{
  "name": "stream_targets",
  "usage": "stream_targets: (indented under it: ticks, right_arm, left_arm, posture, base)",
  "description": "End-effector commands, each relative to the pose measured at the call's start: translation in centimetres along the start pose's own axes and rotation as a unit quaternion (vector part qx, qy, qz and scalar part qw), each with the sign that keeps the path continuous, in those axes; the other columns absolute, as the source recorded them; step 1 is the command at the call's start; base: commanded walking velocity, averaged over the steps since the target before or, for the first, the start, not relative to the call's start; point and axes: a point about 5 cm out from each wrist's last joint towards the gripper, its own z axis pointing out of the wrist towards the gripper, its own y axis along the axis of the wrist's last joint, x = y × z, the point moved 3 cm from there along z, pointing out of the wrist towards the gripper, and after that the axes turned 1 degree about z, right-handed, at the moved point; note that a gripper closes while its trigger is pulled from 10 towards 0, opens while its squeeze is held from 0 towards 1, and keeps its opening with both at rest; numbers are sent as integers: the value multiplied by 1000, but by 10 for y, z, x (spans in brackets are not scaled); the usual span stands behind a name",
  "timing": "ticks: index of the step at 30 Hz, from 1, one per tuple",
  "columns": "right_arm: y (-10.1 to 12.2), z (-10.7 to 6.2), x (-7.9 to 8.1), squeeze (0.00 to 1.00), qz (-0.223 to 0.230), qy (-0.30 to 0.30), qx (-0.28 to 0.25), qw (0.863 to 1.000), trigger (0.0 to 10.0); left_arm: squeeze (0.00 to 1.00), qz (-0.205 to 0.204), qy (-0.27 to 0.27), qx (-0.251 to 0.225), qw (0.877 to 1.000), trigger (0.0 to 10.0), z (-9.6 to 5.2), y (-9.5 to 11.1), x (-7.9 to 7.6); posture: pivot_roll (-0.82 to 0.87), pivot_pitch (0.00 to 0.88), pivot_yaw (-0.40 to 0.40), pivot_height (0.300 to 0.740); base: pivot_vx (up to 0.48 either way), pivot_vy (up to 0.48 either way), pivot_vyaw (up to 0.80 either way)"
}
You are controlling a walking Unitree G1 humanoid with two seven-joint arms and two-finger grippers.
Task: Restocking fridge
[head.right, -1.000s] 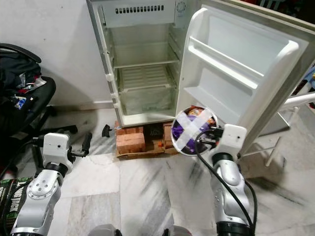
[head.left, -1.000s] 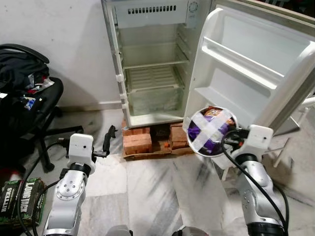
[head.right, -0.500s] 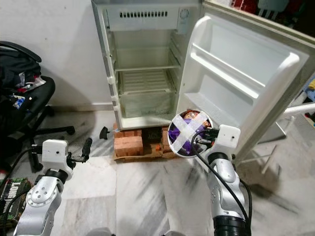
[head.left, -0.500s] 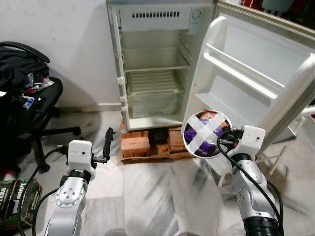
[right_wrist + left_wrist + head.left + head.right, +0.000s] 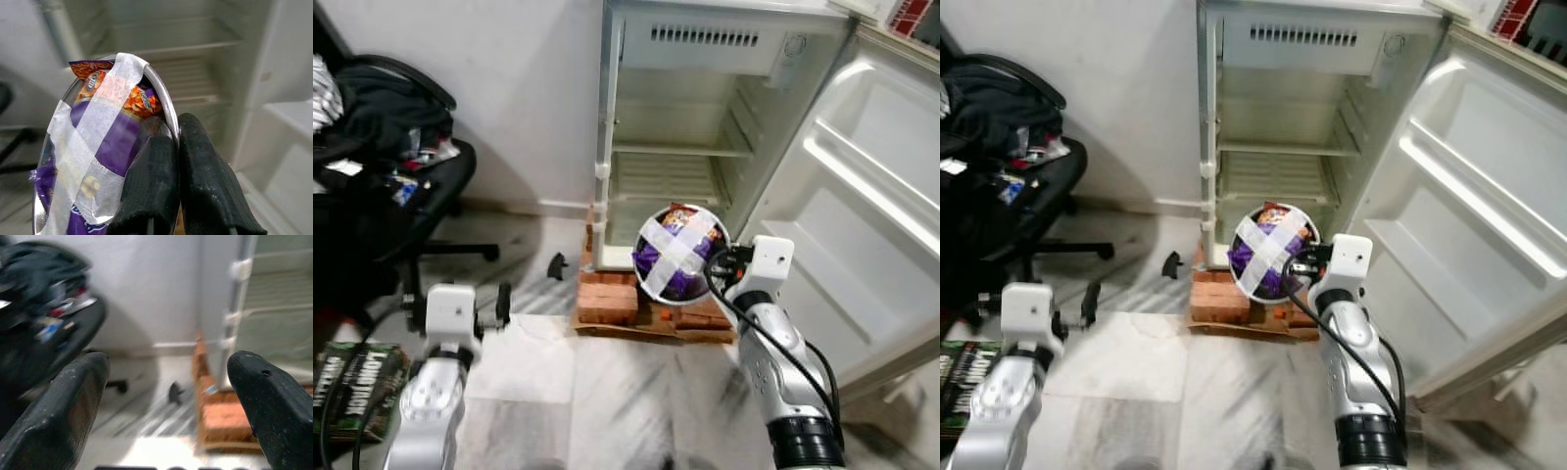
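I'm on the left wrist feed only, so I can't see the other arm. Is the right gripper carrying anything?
Observer: Yes, the right gripper is pinched on the rim of a metal bowl of snack packets, taped over with a white cross.
Operator: Where is it relative to the fridge?
Observer: Held in front of the open fridge, above the bricks under it.
Operator: Are the shelves free?
Observer: The shelves that show look bare.
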Motion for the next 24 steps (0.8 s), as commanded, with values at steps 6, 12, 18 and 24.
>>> stream_targets:
  ticks: [6,12,18,24]
  right_arm:
    - [6,1,-15,0,-4,-22,-13,1000,10000]
    - [8,4,-10,0,-2,-18,-18,1000,10000]
    - [9,7,-10,0,0,-18,-21,1000,10000]
    - [8,7,-9,0,0,-16,-22,1000,10000]
  left_arm:
    - [0,6,-14,-10,1000,10000,3,6,-10]
    - [0,12,-15,-13,1000,10000,4,7,-8]
    - [0,21,-23,-12,999,10000,5,8,-10]
    - [0,11,-18,-8,1000,10000,5,6,-9]
  posture:
    - [167,4,-73,740]
    - [169,2,-68,740]
    - [169,3,-66,740]
    - [171,6,-70,740]
  base:
    - [418,93,0]
    - [471,0,0]
    - [475,0,0]
    - [472,0,0]
